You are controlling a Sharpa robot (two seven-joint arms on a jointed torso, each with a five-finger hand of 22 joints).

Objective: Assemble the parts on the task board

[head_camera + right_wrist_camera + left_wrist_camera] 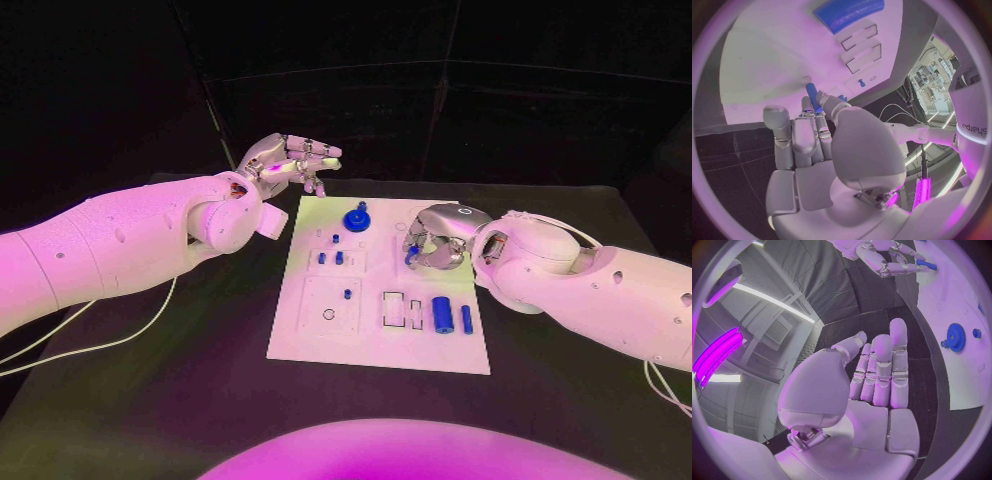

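Your right hand [433,243] pinches a small blue peg [812,94] over the task board [378,345] at about 3 o'clock of its centre. Your left hand [289,160], fingers apart and empty, hovers off the board's 11 o'clock corner. A blue gear [356,216] stands at 12 o'clock; your torso reads "sharpa"

"sharpa" on torso
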